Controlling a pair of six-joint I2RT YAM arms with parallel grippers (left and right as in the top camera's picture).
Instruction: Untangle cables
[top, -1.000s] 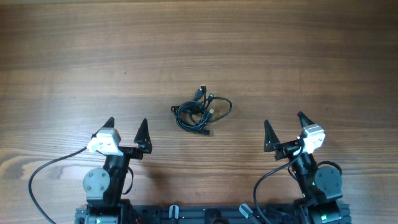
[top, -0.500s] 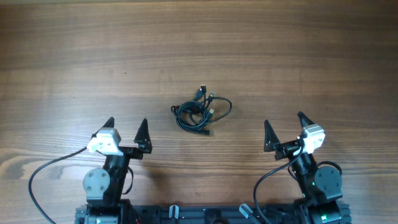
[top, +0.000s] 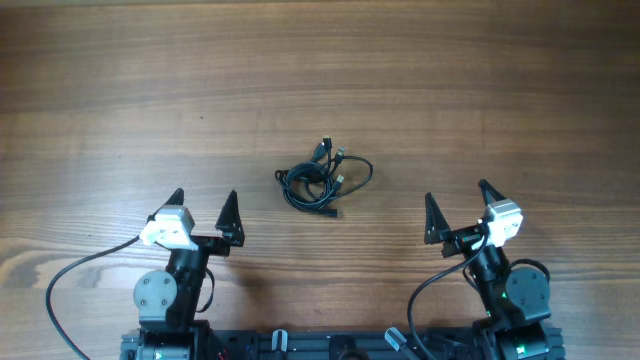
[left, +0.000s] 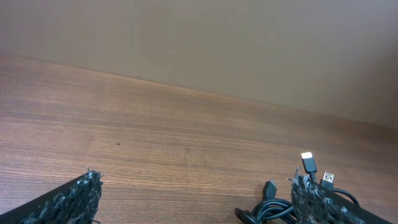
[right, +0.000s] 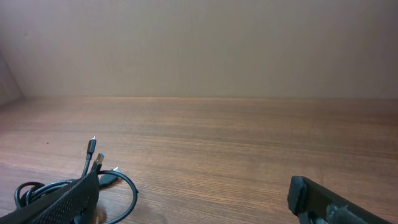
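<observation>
Cables (top: 325, 177) sit in one small knotted bundle mid-surface (top: 120, 90), ahead of both arms and between them, touching neither. Left pincer (top: 204, 197) is wide open and empty, hovering near the robot base to the bundle's left. Right pincer (top: 455, 192) is the same — jaws spread, nothing held, off to the bundle's right. Task looks not yet started, judging by the tight coil.

Handling guess: thin cords, light and floppy with no real stiffness, so lifting one strand likely drags the whole clump along. The sheath looks smooth, so a pinch may slip. Plug ends (top: 327, 148) stick out at the far side of the bundle and look like the best hold, being hard and thicker than the cord. Sensible plan: one pincer pins the outer loop (top: 371, 176) on the right, the other draws a plug away. Risk — tugging may tighten the knot instead.
</observation>
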